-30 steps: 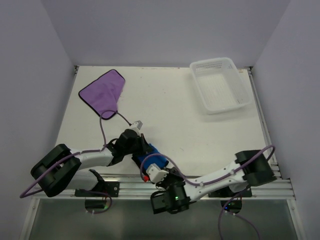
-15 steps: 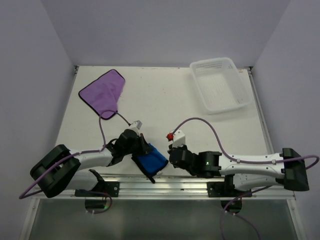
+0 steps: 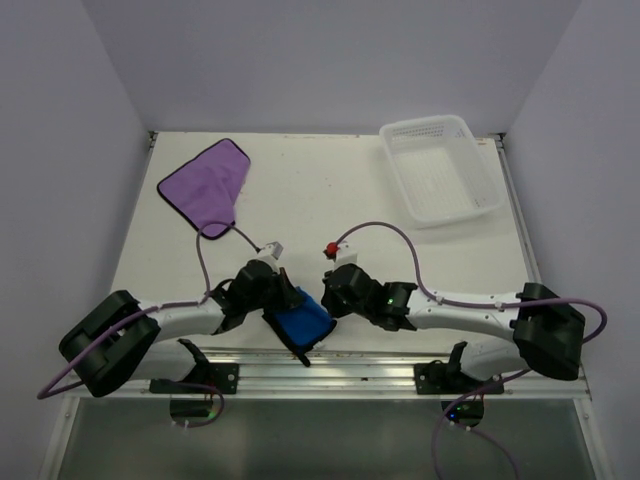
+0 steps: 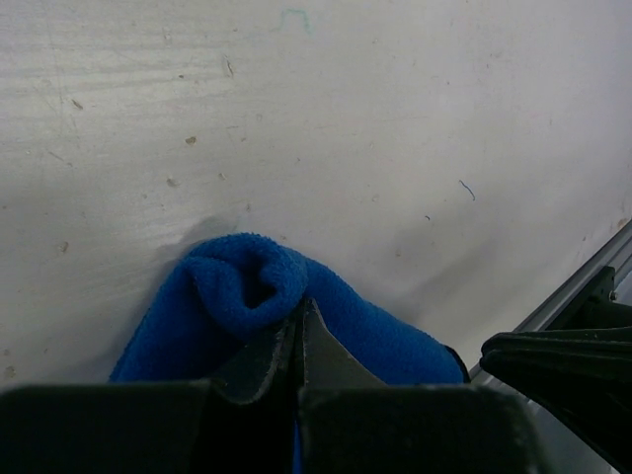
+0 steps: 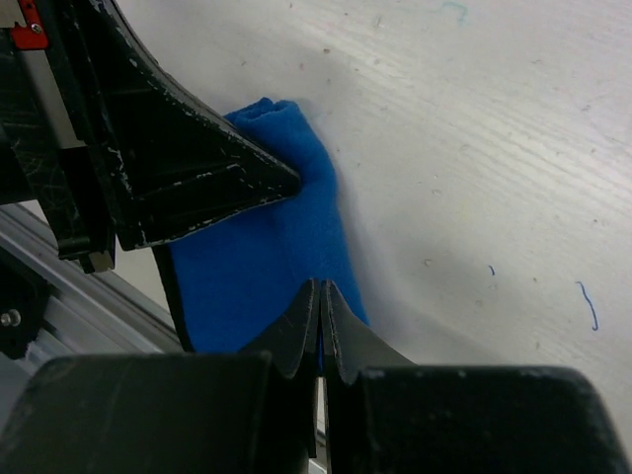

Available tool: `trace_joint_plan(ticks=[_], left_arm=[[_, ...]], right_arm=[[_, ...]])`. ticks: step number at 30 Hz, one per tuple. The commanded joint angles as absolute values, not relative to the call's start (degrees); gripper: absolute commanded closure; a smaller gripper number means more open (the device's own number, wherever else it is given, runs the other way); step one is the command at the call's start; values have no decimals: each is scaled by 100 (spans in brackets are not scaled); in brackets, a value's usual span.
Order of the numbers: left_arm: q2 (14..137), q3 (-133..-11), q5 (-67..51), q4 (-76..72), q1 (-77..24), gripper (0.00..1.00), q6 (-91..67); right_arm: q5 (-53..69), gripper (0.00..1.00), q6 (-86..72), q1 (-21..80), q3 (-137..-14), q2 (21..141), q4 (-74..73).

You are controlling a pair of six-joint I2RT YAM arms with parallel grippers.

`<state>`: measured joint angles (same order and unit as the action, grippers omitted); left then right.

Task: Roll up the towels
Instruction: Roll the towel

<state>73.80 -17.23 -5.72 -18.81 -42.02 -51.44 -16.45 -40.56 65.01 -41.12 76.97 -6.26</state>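
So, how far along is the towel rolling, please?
No finished roll yet. In hand: the blue towel, bunched and partly folded, pinched by the shut left gripper, with the shut right gripper at its edge. Left: finishing it, then the purple towel, spread out at the far left.

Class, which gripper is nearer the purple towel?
Left. The left gripper is on the side of the blue towel facing the purple towel; the right gripper is at its opposite side, farther away.

Bright even light, soft shadows, sharp focus
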Motion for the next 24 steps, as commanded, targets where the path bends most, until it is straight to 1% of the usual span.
trace_joint_plan(ticks=[1, 9, 17, 24], left_arm=[[7312, -1591, -431, -1881, -4166, 100, -5027], [7313, -1547, -413, -1863, -4157, 100, -5019], [7374, -1564, -395, -1872, -4166, 100, -4983], [7400, -1573, -360, -1855, -4166, 100, -5001]], right_arm=[[-1266, 100, -4184, 6381, -4201, 7769, -115], [-1028, 100, -4245, 6372, -4307, 8296, -35], [-897, 100, -4412, 6389, -3876, 8323, 334], [-1037, 100, -4526, 6521, -3525, 8314, 369]])
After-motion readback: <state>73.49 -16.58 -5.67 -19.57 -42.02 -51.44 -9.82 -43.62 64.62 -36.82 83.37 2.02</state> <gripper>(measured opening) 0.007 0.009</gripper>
